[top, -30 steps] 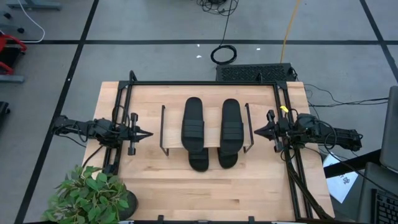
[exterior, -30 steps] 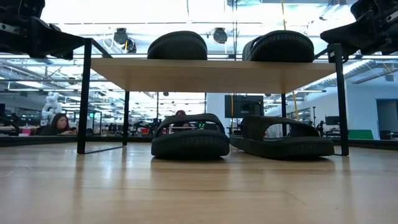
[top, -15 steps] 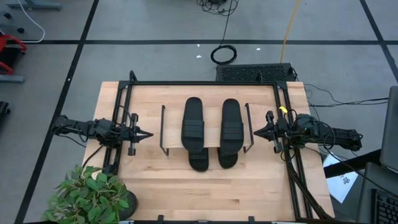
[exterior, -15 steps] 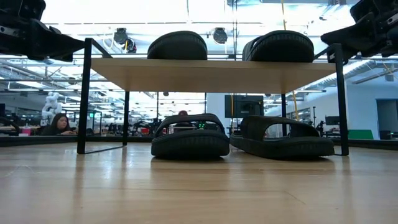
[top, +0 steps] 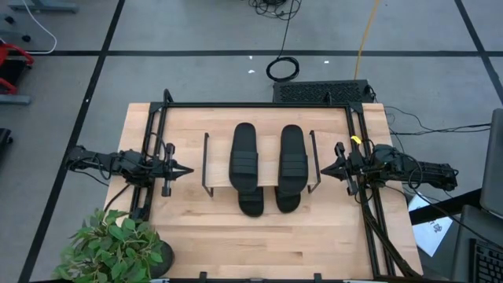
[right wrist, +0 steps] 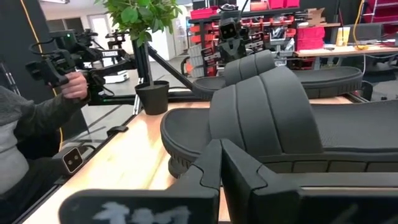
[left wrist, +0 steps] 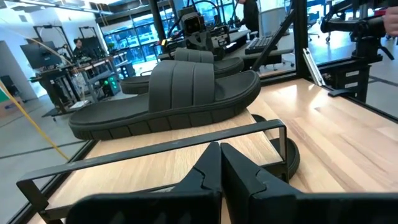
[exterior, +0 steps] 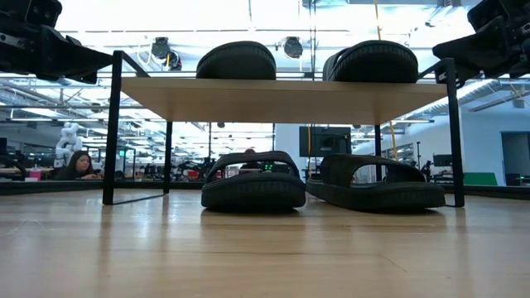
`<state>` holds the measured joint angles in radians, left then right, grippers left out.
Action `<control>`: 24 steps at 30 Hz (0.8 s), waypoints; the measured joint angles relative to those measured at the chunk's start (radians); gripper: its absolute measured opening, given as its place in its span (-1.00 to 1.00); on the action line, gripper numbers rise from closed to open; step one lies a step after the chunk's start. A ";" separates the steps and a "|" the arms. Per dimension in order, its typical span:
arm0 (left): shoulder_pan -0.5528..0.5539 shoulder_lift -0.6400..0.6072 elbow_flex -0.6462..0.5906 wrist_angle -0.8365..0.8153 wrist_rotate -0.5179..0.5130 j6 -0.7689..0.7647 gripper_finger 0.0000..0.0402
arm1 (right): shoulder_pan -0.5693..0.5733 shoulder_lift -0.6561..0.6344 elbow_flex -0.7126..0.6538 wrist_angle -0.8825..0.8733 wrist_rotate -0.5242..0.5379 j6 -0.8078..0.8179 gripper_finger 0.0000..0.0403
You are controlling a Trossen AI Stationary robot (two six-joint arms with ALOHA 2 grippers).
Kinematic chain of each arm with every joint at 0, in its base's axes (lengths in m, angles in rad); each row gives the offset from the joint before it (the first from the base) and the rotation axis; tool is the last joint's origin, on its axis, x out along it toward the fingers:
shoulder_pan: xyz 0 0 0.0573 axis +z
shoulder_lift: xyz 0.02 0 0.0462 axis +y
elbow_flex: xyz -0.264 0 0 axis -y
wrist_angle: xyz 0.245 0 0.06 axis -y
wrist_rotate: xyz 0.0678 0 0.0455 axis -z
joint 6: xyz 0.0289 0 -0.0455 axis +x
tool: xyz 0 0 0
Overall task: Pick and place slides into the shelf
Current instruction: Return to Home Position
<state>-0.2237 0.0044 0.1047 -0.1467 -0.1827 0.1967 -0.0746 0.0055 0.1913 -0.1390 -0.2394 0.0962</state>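
Two black slides lie side by side on top of the shelf. Two more slides sit under it on the wooden surface, also side by side, with their ends poking out a little past the plank. The left arm waits at the left edge of the surface, and the right arm waits at the right edge. Both point toward the shelf without touching it. The jaws of both arms are pressed together and hold nothing.
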 joint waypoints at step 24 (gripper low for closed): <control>0.000 0.000 0.000 0.001 -0.001 0.007 -0.91 | 0.000 0.001 0.000 0.052 0.000 0.082 -1.00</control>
<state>-0.2237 0.0044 0.1047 -0.1455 -0.1837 0.2039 -0.0746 0.0067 0.1913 -0.0867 -0.2390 0.1787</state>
